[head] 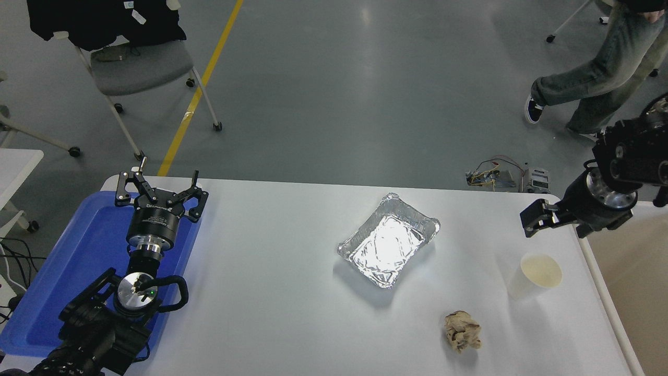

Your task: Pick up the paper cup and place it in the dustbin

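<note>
Nothing is done yet: the paper cup [534, 275] stands upright near the table's right edge, just beside the dustbin [600, 277]. The right gripper [537, 220] hovers beyond it, empty (how wide, I cannot tell). The left gripper [159, 192] rests wide open at the far-left corner

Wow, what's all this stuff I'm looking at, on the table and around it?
paper cup: one, white, upright, table's right side
paper ball: one, tan, crumpled, near front edge
foil tray: one, silver, table's middle
blue tray: one, table's left end
dustbin: one, white rim, beside table's right edge
chair: one, grey, dark clothes on it, far left
person's legs: far right
left gripper: black, open, over blue tray
right gripper: black, beyond the cup
</note>
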You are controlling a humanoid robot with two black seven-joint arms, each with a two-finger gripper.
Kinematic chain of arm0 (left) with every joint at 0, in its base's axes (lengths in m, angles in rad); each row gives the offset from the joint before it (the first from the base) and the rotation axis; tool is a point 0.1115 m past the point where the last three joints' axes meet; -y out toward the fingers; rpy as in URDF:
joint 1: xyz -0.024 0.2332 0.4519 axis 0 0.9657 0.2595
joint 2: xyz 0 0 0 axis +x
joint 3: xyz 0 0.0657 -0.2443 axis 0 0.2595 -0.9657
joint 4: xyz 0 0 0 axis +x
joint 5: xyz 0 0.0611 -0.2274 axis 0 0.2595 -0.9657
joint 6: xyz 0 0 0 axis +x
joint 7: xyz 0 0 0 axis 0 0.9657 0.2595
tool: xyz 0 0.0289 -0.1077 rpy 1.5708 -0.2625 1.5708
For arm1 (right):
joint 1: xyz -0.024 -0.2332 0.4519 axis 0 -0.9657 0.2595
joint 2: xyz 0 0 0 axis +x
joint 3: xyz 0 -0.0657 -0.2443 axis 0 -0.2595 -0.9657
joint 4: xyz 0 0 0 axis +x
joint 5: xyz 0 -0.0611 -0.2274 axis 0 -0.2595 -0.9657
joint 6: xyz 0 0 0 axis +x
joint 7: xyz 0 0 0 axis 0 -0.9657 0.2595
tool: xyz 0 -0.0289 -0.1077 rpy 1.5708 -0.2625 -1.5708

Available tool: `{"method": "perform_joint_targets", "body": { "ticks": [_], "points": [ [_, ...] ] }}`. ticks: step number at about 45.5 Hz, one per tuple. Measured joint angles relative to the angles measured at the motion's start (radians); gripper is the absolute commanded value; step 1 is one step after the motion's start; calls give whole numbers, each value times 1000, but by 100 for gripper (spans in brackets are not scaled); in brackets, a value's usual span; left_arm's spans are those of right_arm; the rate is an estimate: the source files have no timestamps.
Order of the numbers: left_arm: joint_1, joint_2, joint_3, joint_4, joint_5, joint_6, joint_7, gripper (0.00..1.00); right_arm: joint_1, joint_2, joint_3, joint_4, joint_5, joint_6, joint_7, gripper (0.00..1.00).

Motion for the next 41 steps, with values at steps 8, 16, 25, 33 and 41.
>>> {"method": "perform_joint_targets", "body": {
  "ticks": [8,16,25,33,41],
  "points": [
    [0,0,0,0,0,0,0,100,-55,-2,15,-32,-21,-11,2,100],
    [0,0,0,0,0,0,0,100,-116,-3,37,-80,-36,-17,3,100],
    [0,0,0,0,0,0,0,100,-174,0,50,-134,-42,-29,4,96],
    [0,0,0,0,0,0,0,100,-216,1,54,-159,-44,-63,4,92],
    [0,0,0,0,0,0,0,100,-247,2,56,-169,-45,-92,4,91]
  ]
}}
